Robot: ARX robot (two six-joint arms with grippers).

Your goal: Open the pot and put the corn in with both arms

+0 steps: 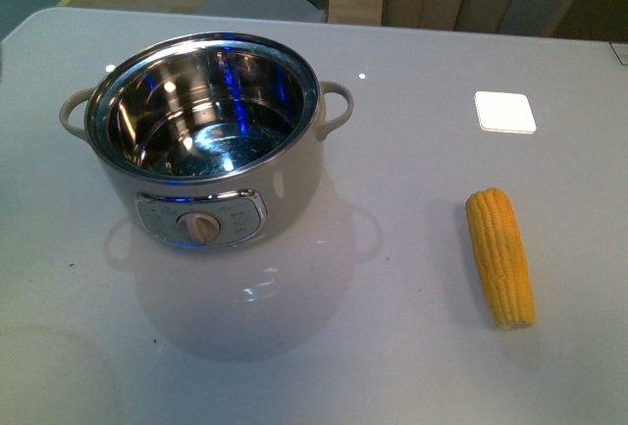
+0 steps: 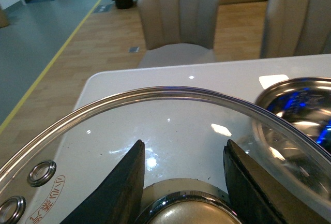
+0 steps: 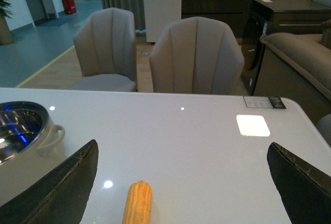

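The cream-white pot (image 1: 211, 165) stands open on the left of the table, its steel bowl empty, dial facing me. The yellow corn (image 1: 500, 255) lies on the table to the right. Neither arm shows in the front view. In the left wrist view my left gripper (image 2: 183, 149) is shut on the knob (image 2: 181, 208) of the glass pot lid (image 2: 155, 125), held beside the pot (image 2: 297, 115). In the right wrist view my right gripper (image 3: 183, 154) is open wide above the table, with the corn (image 3: 137, 202) between its fingers and below them, and the pot (image 3: 23, 141) off to one side.
A white square patch (image 1: 505, 111) lies on the table behind the corn. Padded chairs (image 3: 196, 56) stand along the table's far edge. A small label (image 3: 264, 102) sits near the far right corner.
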